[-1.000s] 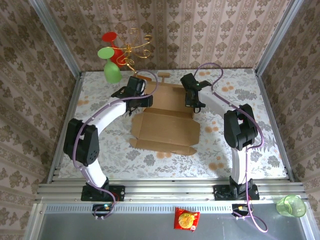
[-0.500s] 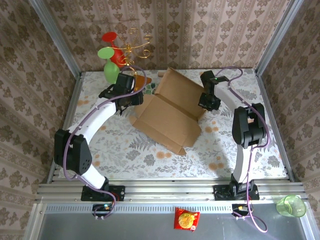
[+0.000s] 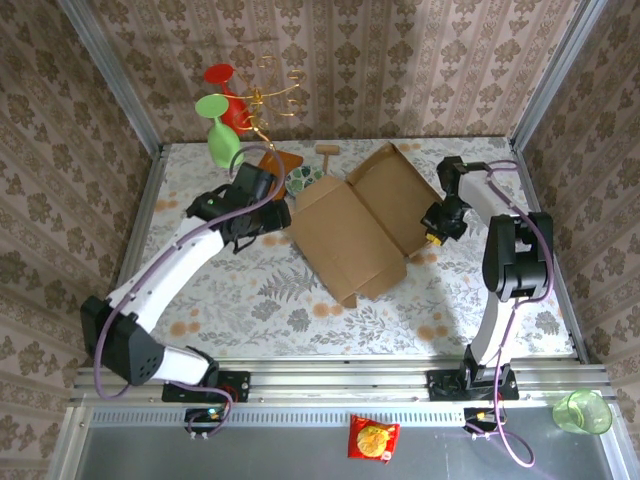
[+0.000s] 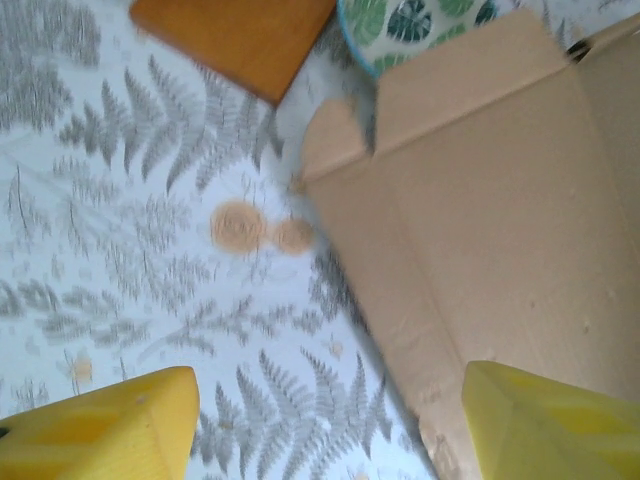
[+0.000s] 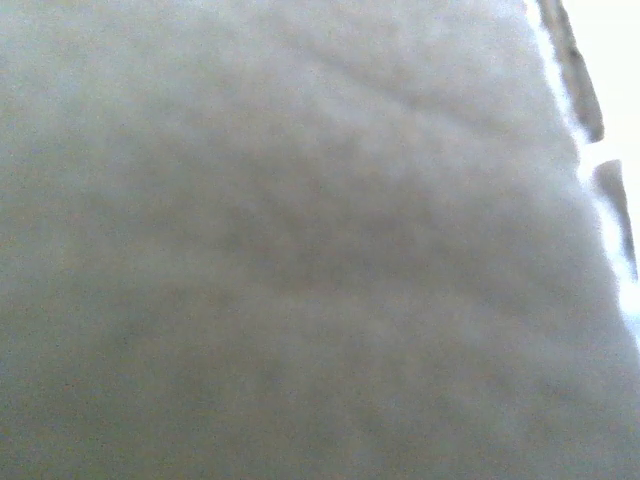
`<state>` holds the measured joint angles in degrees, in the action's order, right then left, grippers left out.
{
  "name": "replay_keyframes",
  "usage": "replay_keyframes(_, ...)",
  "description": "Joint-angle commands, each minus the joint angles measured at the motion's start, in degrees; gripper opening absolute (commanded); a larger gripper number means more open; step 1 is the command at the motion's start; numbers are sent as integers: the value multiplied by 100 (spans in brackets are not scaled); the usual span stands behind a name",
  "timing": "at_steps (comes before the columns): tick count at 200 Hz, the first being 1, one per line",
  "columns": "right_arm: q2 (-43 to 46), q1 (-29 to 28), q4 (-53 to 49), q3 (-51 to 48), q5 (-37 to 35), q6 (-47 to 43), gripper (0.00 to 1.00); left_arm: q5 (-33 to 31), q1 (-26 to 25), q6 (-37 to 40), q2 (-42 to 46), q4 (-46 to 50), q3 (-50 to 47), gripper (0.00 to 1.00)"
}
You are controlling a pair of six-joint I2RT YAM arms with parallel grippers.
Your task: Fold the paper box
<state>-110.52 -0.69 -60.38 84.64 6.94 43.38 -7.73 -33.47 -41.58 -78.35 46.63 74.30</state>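
"While the left gripper (image 4: 330,400) hangs with its yellow fingers (image 4: 100,425) wide apart, is it holding anything?"

"No, nothing sits between them. Under it I see bare table (image 4: 120,230) and the left edge of the box (image 4: 480,220), just beside one finger but not in its grasp."

"And the right gripper (image 3: 436,226)?"

"Its jaws are together, right at the box's right-hand edge. I'd say it pinches a flap there. Its own camera is pressed so close to the cardboard that all is a blur, so I can't swear to which flap."

"Where does the box lie?"

"Mid-table, turned on a slant between the two arms. By its far left corner are a plate (image 4: 400,20) and an orange board (image 4: 235,35). The board is apart from it; whether the plate touches it I can't tell."

"How far along would you call it?"

"Part way, no more. One broad panel lies toward us, and a second rises from the crease behind it, off to the far right, with its inside showing. So the main fold is started. The sides don't look raised into walls yet, the small flaps stick out loose, and the lid isn't down or tucked. I'd judge most of the folding is left."
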Motion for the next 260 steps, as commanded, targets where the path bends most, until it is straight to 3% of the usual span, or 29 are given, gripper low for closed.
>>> replay_keyframes(1, -95, 54, -105, -310, 323, 134, 0, 667, -45, -529, 454, -291, -652, 83)
replay_keyframes(20, -126, 102, -97, -379, 481, 114, 0, 1209, -53, -622, 619, -1505, -1473, 86)
replay_keyframes(69, -136, 196, -127, -509, 634, -47, 0, 1762, 49, -642, 198, -4038, -2631, 87)
replay_keyframes(96, -70, 262, -98, -628, 664, -57, 0, 1754, 55, -535, -382, -4144, -2739, 86)
replay_keyframes(126, -57, 280, -70, -706, 746, -74, 0, 1785, 43, -790, -567, -5177, -3084, 84)
replay_keyframes(147, -33, 276, -2, -776, 782, -40, 0, 1886, 43, -848, -903, -5004, -2822, 78)
replay_keyframes(187, -22, 280, -1, -808, 749, -14, 0, 1746, -95, -972, -1068, -5358, -2748, 63)
replay_keyframes(224, 41, 280, -33, -877, 618, 94, 0, 1474, -262, -885, -1092, -4874, -2412, 39)
replay_keyframes(260, 339, 262, 71, -1192, 483, 603, 0, 927, -478, -688, -1067, -3555, -1759, 3)
